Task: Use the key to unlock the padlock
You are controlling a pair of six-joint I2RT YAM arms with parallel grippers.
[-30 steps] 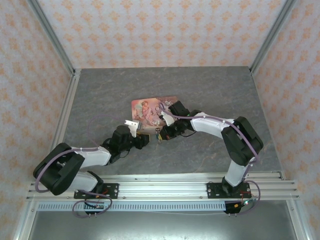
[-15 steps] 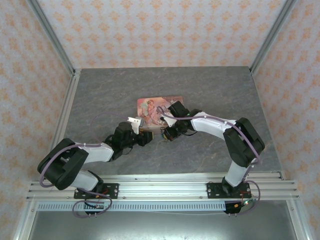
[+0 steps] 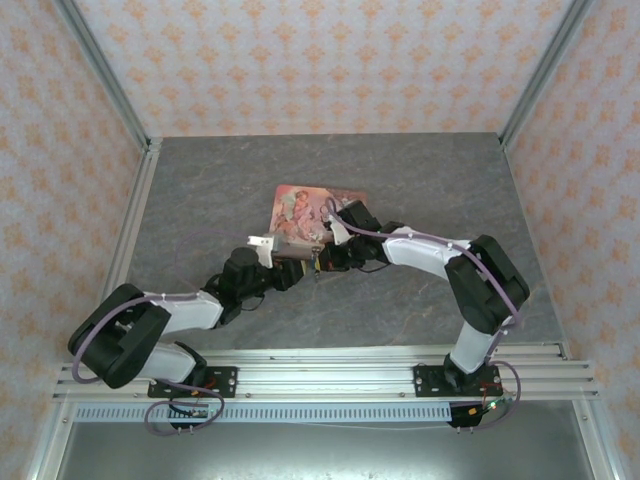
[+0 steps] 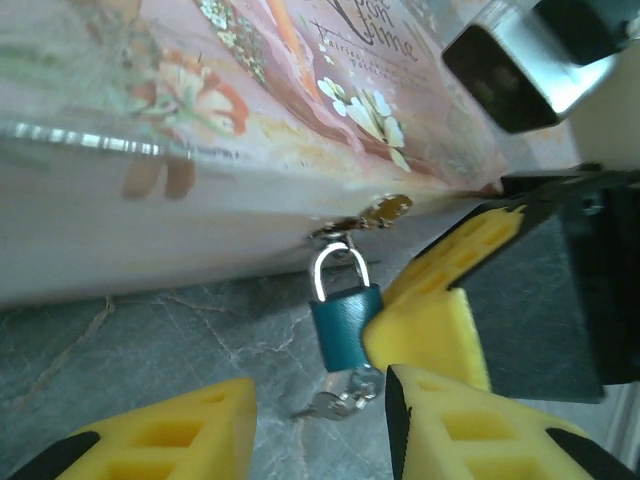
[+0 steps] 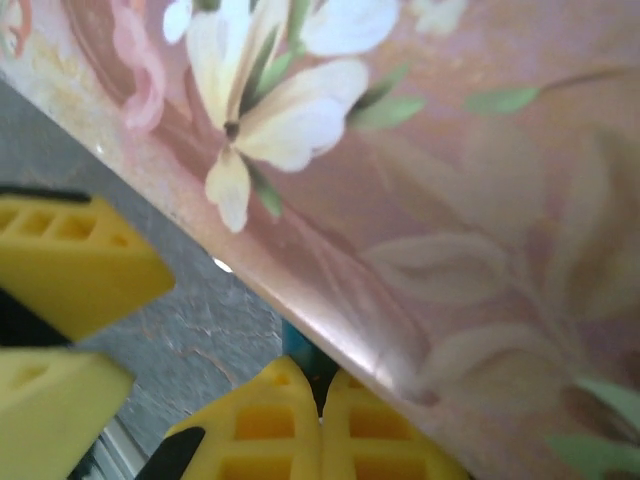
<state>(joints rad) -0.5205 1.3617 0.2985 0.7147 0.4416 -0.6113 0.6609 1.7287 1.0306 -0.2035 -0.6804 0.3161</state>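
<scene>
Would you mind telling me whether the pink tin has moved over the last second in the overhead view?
Yes. The pink tin has slid rightward and slightly toward the far wall, away from the left side rail of the table.

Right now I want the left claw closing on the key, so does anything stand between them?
Nothing visible does. The tiny silvery metal key sticks out below the small teal padlock, in the gap of the open left claw. The shut right claw sits against the padlock's side, off that path.
</scene>
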